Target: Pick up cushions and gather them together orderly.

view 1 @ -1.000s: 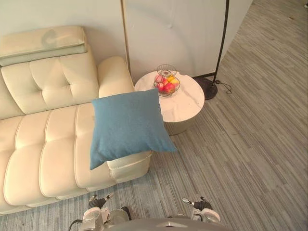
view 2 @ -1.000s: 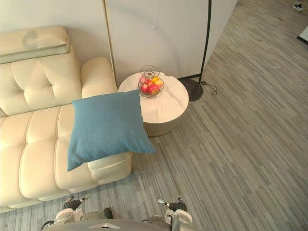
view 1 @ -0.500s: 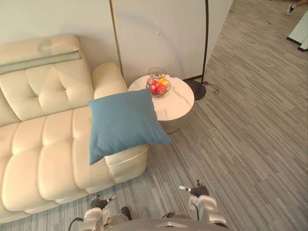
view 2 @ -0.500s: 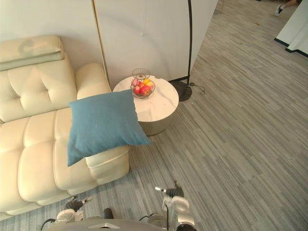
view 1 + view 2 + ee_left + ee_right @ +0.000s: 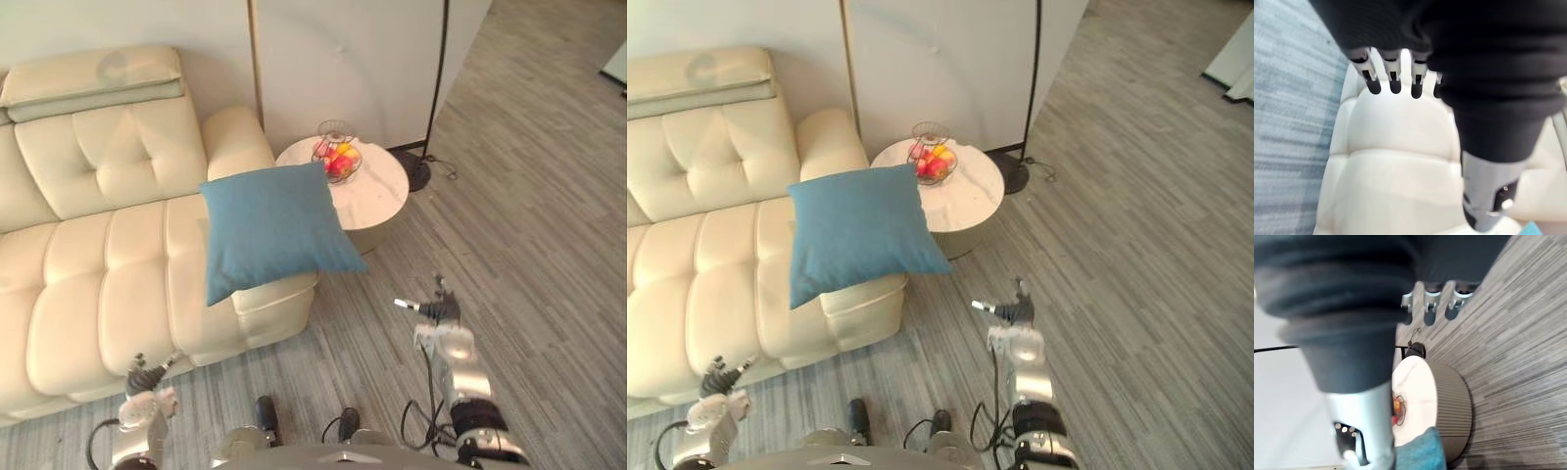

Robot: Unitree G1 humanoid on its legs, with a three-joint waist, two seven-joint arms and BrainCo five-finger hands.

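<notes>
Grey striped floor (image 5: pixel 529 225) spreads across the right side. A cream tufted sofa (image 5: pixel 98 264) stands against the wall on the left. 1 blue cushion (image 5: pixel 274 227) lies tilted on the sofa's right end, 1 corner hanging out over the floor beside the side table. That round white side table stands just beside the sofa and carries a wire basket (image 5: pixel 338 162) of fruit. A black floor lamp (image 5: pixel 438 78) stands behind it. The right hand (image 5: pixel 444 338) hangs over the floor, fingers loose and spread, well apart from the cushion. The left hand (image 5: pixel 147 390) is low by the sofa's front, fingers straight, holding nothing.
</notes>
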